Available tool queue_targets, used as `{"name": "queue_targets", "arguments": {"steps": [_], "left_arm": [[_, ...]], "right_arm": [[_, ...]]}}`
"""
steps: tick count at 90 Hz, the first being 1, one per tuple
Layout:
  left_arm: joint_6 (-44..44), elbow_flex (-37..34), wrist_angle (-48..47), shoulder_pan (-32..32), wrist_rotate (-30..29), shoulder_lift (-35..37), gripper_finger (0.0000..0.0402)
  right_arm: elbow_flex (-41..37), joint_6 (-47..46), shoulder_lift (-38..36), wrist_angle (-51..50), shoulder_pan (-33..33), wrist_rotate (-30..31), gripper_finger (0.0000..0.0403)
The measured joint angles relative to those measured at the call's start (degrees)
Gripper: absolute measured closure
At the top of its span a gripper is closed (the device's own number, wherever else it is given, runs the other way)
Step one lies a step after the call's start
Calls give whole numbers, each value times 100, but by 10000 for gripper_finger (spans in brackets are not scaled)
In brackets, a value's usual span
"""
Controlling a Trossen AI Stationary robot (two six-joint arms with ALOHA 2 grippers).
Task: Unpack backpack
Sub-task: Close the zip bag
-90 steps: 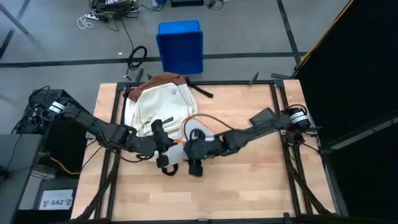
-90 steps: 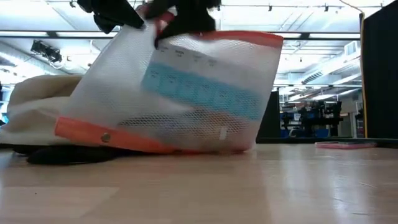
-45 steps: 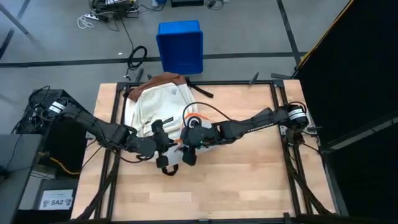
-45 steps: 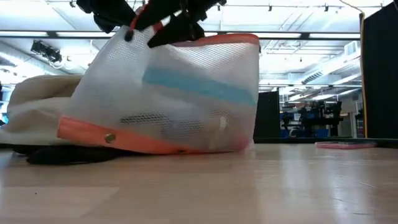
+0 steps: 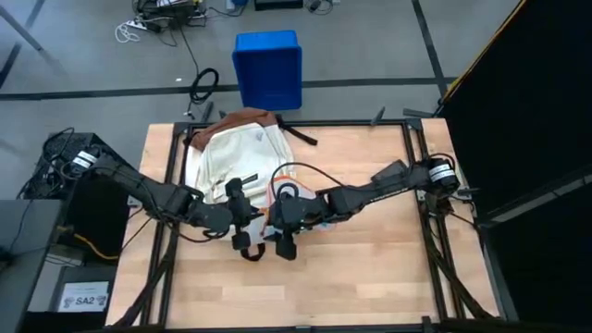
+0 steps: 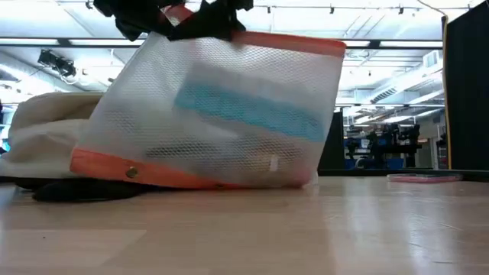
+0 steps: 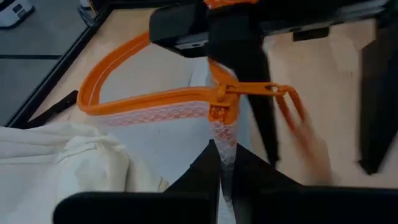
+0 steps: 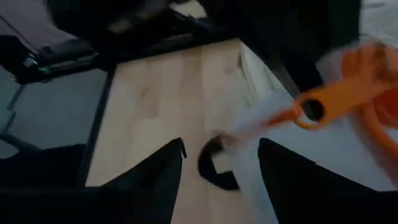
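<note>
The cream backpack lies at the table's far left; in the low view the backpack shows behind a mesh pouch with orange edges. The pouch's lower edge rests on the table. My left gripper is shut on the pouch's mesh. My right gripper is open beside the pouch's zip end, and the orange zip pull lies just beyond its fingers. In the high view the left gripper and the right gripper meet over the pouch. My left gripper pinches the mesh wall between its two fingers, just below the zip slider at the end of the orange top edge. The pouch hangs tilted from that corner, with its lower edge on the table. My right gripper stands with one dark finger right beside the zip pull; I cannot tell whether it touches it.
A blue bin stands on the floor beyond the table's far edge. Bare wood stretches across the near and right parts of the table. A thin pink object lies far off on the right of the table in the low view.
My right gripper went toward the table's left and far side over the pouch, then came back a little toward the near edge. The pouch's top edge drew in and sagged, then spread out wide again. Its lower edge stayed on the table.
</note>
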State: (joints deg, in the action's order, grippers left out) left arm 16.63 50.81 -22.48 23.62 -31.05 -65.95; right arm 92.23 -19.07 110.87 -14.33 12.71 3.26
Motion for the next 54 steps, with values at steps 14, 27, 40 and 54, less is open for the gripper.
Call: {"name": "queue_targets", "arguments": {"steps": [14,27,40,54], "left_arm": [[-113,0,6,0,-20,0,402],[-174,-2,40,0,-22,-7,402],[-287,-4,43,0,-21,-7,402],[-290,-2,-8,0,-19,-7,402]], "right_arm": [[-4,-69,67,304,-2,-1,221],[-4,-84,187,438,-70,3,221],[0,-46,264,180,-116,4,243],[0,-160,262,-315,-114,12,287]]}}
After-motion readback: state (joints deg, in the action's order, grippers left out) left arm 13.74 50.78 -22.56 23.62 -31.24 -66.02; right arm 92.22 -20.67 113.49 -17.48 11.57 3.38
